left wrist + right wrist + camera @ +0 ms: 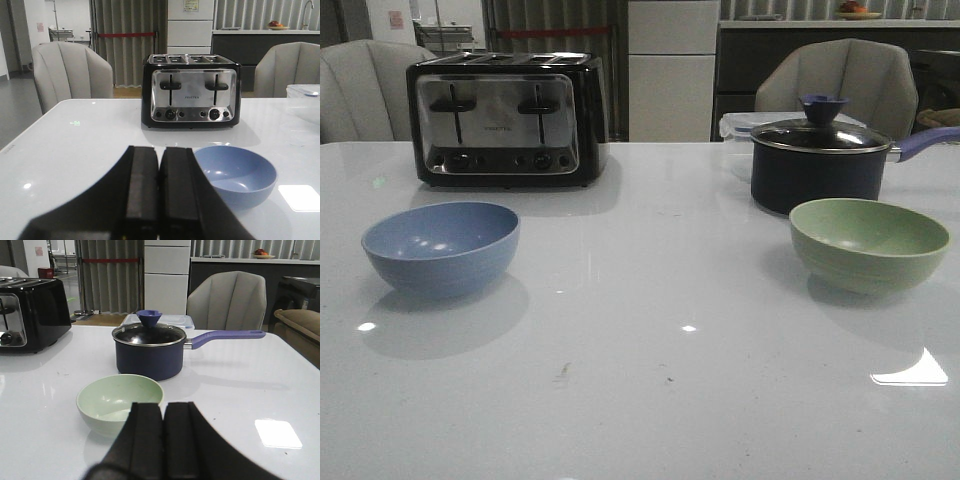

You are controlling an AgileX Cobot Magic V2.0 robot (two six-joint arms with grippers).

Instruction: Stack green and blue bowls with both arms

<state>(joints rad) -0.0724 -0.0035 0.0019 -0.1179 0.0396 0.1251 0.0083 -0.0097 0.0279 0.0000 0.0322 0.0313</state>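
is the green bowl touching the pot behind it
Apart. In the right wrist view the green bowl's far rim merely hides part of the base of the dark pot.

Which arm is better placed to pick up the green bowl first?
The right. The green bowl lies just beyond the shut right gripper, on the table's right side. The left gripper, also shut, faces the blue bowl instead.

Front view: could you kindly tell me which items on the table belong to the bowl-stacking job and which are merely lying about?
Job:
- blue bowl, empty, on the robot's left
- green bowl, empty, on the right
- left pincer, shut
- right pincer, shut

Lying about:
- toaster
- lidded pot, behind the green bowl
- clear container behind the pot
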